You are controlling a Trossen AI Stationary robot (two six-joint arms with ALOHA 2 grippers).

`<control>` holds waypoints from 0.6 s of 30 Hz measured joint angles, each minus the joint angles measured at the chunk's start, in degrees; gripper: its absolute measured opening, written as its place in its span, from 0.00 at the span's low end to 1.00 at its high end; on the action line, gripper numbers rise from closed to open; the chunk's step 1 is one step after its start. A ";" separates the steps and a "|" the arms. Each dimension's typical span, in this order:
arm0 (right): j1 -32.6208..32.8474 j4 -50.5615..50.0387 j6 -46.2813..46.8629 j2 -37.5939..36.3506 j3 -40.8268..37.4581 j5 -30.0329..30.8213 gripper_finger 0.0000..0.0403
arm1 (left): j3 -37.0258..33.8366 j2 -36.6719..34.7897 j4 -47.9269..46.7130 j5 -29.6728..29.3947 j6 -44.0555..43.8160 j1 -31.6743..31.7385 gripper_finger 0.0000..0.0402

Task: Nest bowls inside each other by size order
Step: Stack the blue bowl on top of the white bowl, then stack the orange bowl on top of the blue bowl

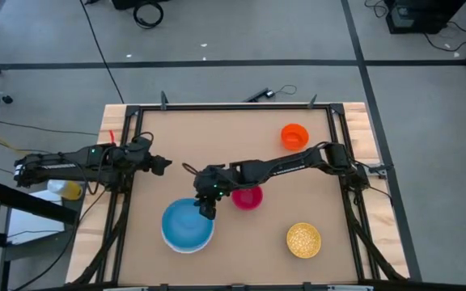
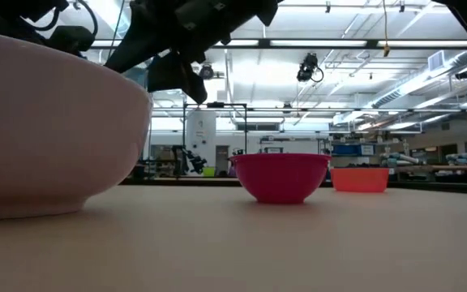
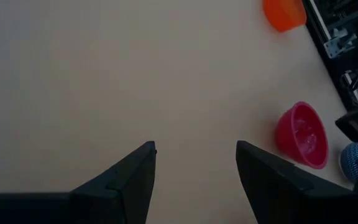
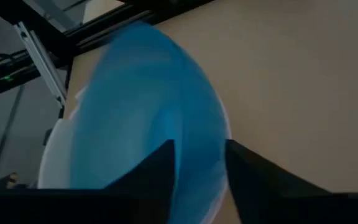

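Note:
The light blue bowl [image 1: 186, 223] is tilted in the white bowl [image 1: 186, 248], its right side still up, at the near left; both also show in the right wrist view, blue [image 4: 148, 112] in white [image 4: 55, 162]. My right gripper [image 1: 207, 213] is open just above the blue bowl's right rim, its fingers [image 4: 160, 168] apart over that rim. The magenta bowl [image 1: 247, 197] stands upright next to it. The orange bowl [image 1: 294, 136] is at the far right and the speckled yellow bowl [image 1: 303, 239] at the near right. My left gripper [image 1: 167, 164] is open and empty over bare table at the left.
A black frame [image 1: 233, 107] runs around the tabletop's far and side edges. Bare table lies in the middle and far left. In the low view the white bowl [image 2: 47, 130] fills the left, with the magenta bowl [image 2: 280, 176] and orange bowl [image 2: 360, 178] behind.

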 joint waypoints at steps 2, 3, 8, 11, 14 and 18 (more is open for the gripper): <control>-0.23 -0.79 2.07 -0.22 -0.01 0.03 0.48 | 0.00 0.00 -0.31 0.00 0.01 0.00 0.56; -0.33 -1.38 2.65 -0.34 -0.01 0.08 0.51 | 0.00 0.00 -0.50 0.00 0.01 0.00 0.56; -0.63 -6.96 4.22 -3.91 -0.05 7.15 0.61 | 0.00 0.00 -0.49 0.00 -0.65 -0.17 0.56; -0.60 -16.16 4.12 -7.31 0.03 16.67 0.62 | 0.00 0.00 -0.80 -0.02 -0.41 -0.17 0.56; -0.67 -29.07 4.50 -9.69 0.03 25.91 0.62 | 0.00 0.37 -0.95 -0.68 0.42 -0.17 0.56; -0.90 -46.00 7.84 -12.09 -0.55 28.38 0.62 | 0.00 1.45 -0.81 -1.07 0.69 -0.17 0.56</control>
